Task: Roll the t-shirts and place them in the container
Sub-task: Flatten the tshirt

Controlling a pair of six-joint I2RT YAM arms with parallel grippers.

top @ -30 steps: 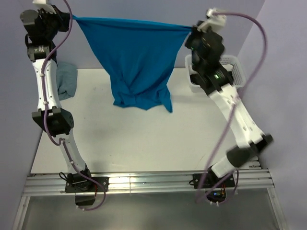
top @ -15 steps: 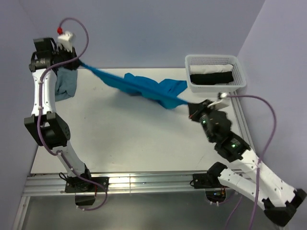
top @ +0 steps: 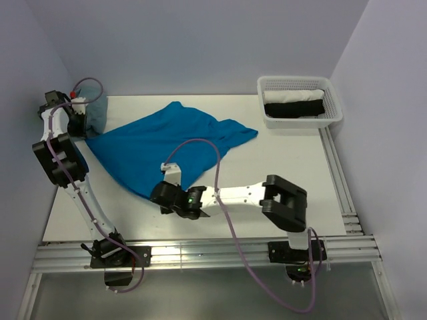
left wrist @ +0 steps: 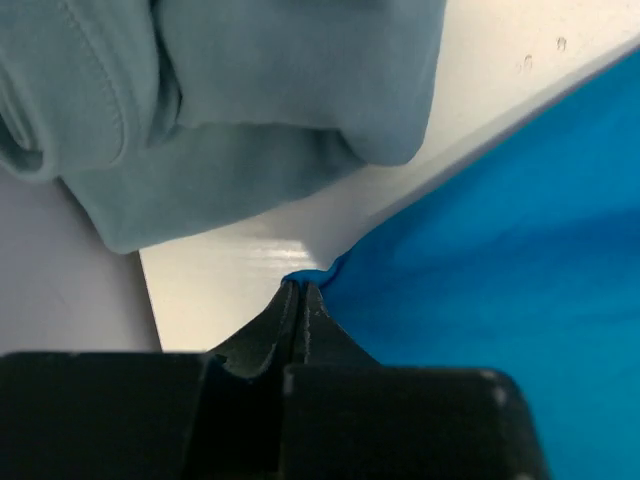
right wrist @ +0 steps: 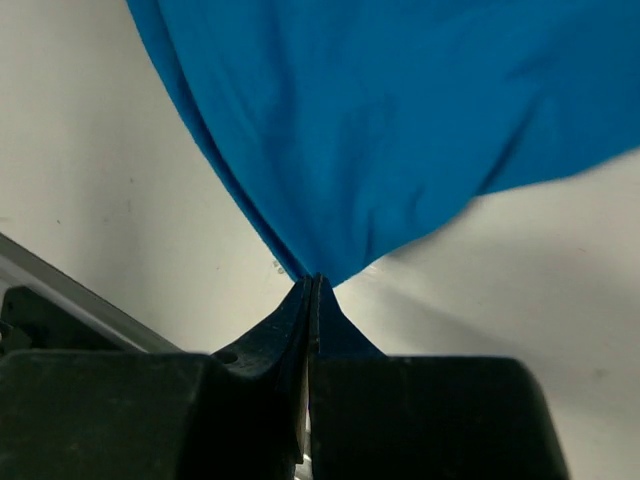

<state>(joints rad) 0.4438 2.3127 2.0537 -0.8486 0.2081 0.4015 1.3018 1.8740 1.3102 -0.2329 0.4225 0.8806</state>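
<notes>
T-shirt held by both grippers | white table | lavender walls | basket far-right corner

Soft, even light from above fills the overhead view, leaving only faint shadows on the pale desk and a bright streak of glare on the metal rail at its near edge. In the wrist views the black bodies of the left gripper and right gripper sit dark and blurred in the foreground. A white sheen lies on the desk by the left one, and the blue t-shirt casts a soft shadow under its edge.
</notes>
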